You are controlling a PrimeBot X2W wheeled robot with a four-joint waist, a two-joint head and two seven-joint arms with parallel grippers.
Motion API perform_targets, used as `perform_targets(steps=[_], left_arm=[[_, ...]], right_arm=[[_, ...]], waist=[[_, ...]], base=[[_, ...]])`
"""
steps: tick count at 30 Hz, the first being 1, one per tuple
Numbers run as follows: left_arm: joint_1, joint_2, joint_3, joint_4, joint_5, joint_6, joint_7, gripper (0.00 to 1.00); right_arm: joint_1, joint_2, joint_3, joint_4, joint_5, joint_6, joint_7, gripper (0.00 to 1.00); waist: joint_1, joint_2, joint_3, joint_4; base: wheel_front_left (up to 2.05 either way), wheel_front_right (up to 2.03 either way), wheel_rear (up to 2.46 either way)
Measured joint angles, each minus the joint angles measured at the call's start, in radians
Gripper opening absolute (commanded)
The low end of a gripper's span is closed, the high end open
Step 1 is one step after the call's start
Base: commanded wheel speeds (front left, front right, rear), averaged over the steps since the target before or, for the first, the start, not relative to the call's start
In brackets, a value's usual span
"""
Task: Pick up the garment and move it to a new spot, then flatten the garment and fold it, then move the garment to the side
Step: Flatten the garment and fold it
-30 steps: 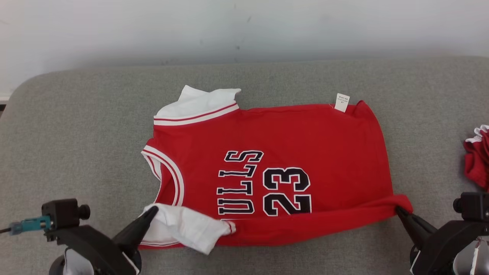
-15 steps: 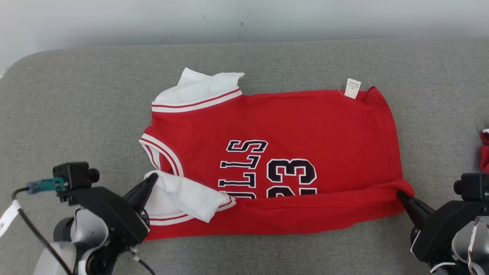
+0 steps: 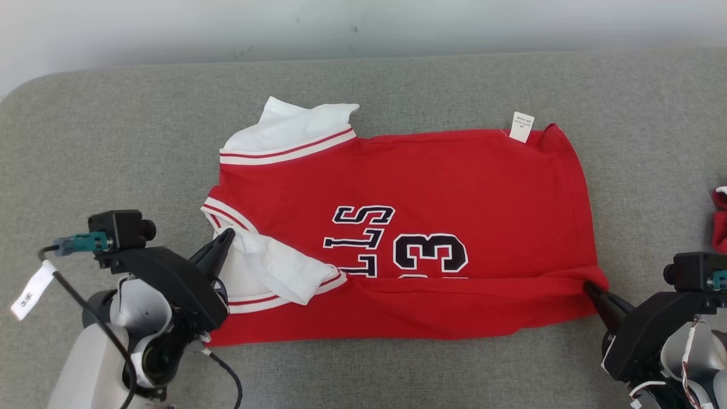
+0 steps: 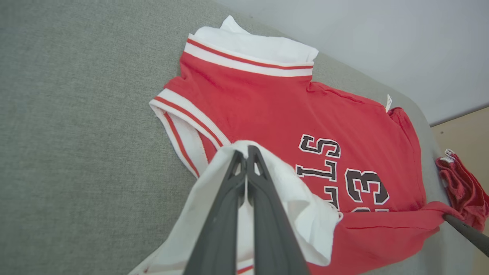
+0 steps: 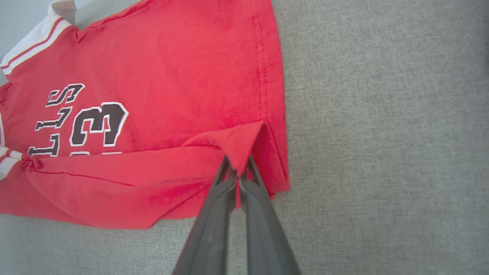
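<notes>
**Now: Both Grippers Pinch the Jersey's Near Edge**

Here, at the left, the left gripper [image 3: 226,234] is closed on the white sleeve [image 3: 278,267] of the garment [image 3: 443,182]. In the left wrist view its two dark fingers are pressed together, with white cloth draped over their tips. The sleeve is turned in over the red front and covers the start of the black lettering.

The garment is a red jersey with white-and-red striped trim. It lies sideways across the middle of the grey counter [image 3: 113,142], with the collar end toward the left and the hem toward the right. Its near edge is lifted and rolled inward in a long fold that hides the lower part of the black number. A small white label [image 3: 522,126] sticks out at the far right corner.

At the near right corner the right gripper [image 3: 589,286] is clamped on a pinch of red hem. Further right, apart from the jersey, a second bunch of red cloth [image 3: 720,221] lies on the counter.
</notes>
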Motion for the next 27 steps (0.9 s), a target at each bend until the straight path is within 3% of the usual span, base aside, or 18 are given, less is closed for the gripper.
perform_targets(steps=[13,14,15,16,17,19,21,22,27], left_arm=[[-0.059,-0.007,-0.024,0.114,0.028,-0.029,-0.059,0.00],[-0.063,-0.007,-0.026,0.119,0.036,-0.035,-0.061,0.00],[-0.065,-0.007,-0.030,0.125,0.043,-0.038,-0.068,0.02],[-0.069,-0.008,-0.034,0.136,0.045,-0.038,-0.072,0.10],[-0.069,-0.008,-0.034,0.136,0.045,-0.038,-0.072,0.11],[-0.078,-0.008,-0.036,0.148,0.050,-0.047,-0.077,0.26],[-0.080,-0.010,-0.039,0.159,0.050,-0.047,-0.089,0.53],[-0.081,-0.010,-0.040,0.166,0.055,-0.047,-0.094,1.00],[-0.108,-0.008,-0.035,0.198,0.074,-0.046,-0.135,1.00]], right_arm=[[-0.033,0.009,0.017,0.059,-0.020,0.007,-0.027,0.00],[-0.039,0.011,0.016,0.061,-0.023,0.007,-0.034,0.25],[-0.042,0.012,0.016,0.063,-0.028,0.007,-0.041,0.96],[-0.044,0.013,0.015,0.066,-0.030,0.007,-0.043,1.00],[-0.044,0.013,0.015,0.066,-0.030,0.007,-0.043,1.00],[-0.045,0.014,0.015,0.072,-0.035,0.005,-0.053,1.00],[-0.049,0.016,0.011,0.077,-0.043,-0.002,-0.068,1.00],[-0.055,0.015,0.010,0.079,-0.048,-0.002,-0.076,1.00],[-0.073,0.019,0.010,0.081,-0.061,-0.002,-0.114,1.00]], waist=[[0.0000,0.0000,0.002,0.000],[0.0000,0.0000,0.001,0.000],[0.0000,0.0000,0.001,-0.001],[0.0000,0.0000,0.001,-0.001],[0.0000,0.0000,0.001,-0.001],[0.0000,0.0000,0.000,-0.002],[0.0000,0.0000,-0.002,-0.003],[0.0000,0.0000,-0.003,-0.003],[0.0000,0.0001,-0.010,-0.006]], base=[[0.00,0.00,0.00],[0.00,0.00,0.00],[0.00,0.00,0.00],[0.00,0.00,0.00],[0.00,0.00,0.00],[0.00,0.00,0.00],[0.00,0.00,0.00],[0.00,0.00,0.00],[0.00,0.00,0.00]])
